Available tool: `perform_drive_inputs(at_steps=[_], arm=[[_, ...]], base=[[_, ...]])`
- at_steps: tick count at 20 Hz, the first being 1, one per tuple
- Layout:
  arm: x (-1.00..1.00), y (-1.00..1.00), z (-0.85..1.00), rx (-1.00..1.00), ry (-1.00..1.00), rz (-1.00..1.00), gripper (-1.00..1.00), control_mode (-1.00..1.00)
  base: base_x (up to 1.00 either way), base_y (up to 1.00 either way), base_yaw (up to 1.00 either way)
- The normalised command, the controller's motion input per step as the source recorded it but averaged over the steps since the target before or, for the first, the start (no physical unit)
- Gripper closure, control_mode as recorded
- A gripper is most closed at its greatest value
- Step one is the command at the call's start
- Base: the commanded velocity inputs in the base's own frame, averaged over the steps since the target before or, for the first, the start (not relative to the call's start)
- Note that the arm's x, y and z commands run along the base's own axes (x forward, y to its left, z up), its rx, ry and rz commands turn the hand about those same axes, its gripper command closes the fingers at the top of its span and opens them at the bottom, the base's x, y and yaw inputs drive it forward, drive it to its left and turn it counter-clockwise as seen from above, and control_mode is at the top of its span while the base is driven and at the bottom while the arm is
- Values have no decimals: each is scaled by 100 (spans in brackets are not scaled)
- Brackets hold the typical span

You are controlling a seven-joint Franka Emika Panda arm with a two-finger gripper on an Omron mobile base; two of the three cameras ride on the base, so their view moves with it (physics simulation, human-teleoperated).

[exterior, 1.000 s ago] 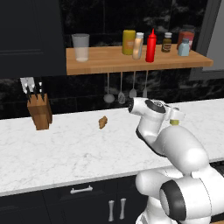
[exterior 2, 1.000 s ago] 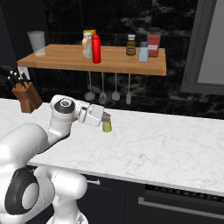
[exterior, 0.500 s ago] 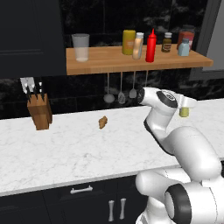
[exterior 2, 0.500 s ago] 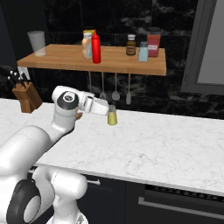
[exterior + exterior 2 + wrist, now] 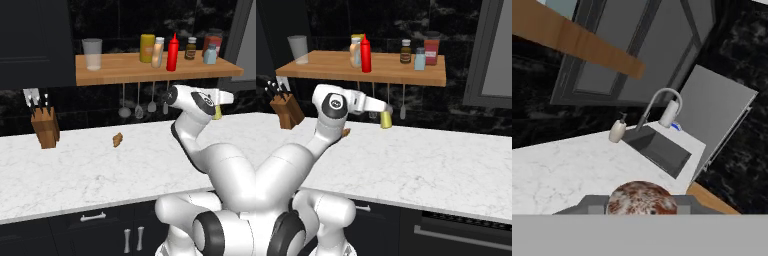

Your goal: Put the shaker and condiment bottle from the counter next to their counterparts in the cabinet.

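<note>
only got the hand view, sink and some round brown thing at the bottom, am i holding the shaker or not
Observer: Yes. The gripper is shut on the olive shaker, and it looks lifted well off the counter.
Operator: where's the shelf from there
Observer: The wooden shelf is above the gripper, with the shaker below its front edge.
Operator: and the blue one
Observer: The pale-blue shaker stands near the shelf's right end, between a dark-brown bottle and a red container.
</note>
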Motion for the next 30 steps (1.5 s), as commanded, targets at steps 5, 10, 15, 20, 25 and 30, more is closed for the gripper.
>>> perform_drive_inputs(at_steps=[5,10,15,20,25,30], arm=[[-1,6,12,-2,1,12,100,-100],[0,2,13,-1,-22,5,100,-100],[16,-13,48,2,-23,1,100,-100],[23,-3,51,5,-10,0,100,-100],[20,0,45,13,-1,2,100,-100],[0,0,47,15,-5,4,100,-100]], base=[[0,0,0],[0,0,0],[0,0,0],[0,0,0],[0,0,0],[0,0,0]])
